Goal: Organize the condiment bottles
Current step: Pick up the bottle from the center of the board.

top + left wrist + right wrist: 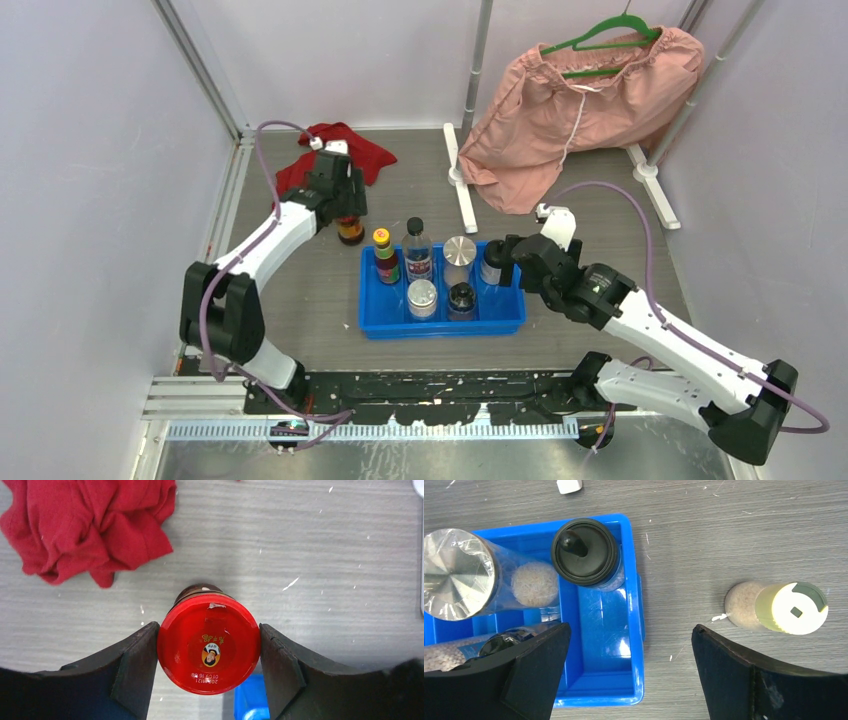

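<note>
A robotics lab test cell: two white-and-black robot arms [270, 240] are bolted to a slotted metal rail [400, 431] at the edge of a grey wood-grain surface [300, 300], boxed in by plain pale panels [100, 150] on aluminium posts [200, 65]. Props are staged: pink shorts [580, 110] on a garment rack [478, 60], a red cloth [350, 150], and a blue tray [440, 325] of condiment bottles [418, 255].

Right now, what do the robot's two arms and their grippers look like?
The left arm and right arm both have white link shells, black joints and black bases. A purple cable loops along each one. The left gripper and right gripper are black, each with two broad, wedge-shaped fingers with flat inner faces. No markings are readable.
</note>
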